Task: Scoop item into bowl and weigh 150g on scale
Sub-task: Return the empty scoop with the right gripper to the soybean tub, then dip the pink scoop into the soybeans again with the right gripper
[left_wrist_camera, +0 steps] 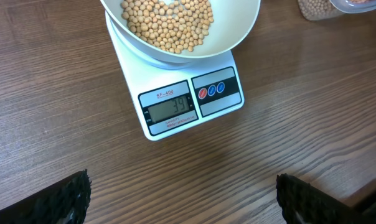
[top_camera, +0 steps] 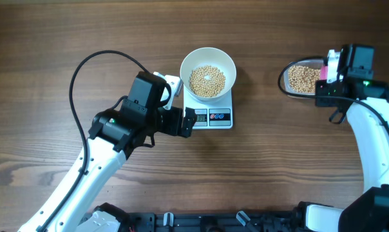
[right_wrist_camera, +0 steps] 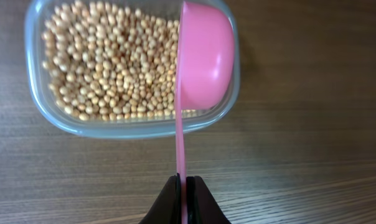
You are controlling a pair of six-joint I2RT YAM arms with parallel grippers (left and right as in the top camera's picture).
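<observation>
A dark brown wooden table [top_camera: 53,38] forms the background in all three views. Its grain runs in long streaks from side to side, with paler bands and a few darker swirls among them. The light is soft and even, giving the wood a dull sheen and leaving only faint shadows on it.

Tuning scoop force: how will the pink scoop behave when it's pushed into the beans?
The scoop is likely light plastic; its thin handle, pinched at the end by the right end effector, may flex or twist. The beans are loose and round, so should part easily but roll off. The tub looks light; may slide.
</observation>
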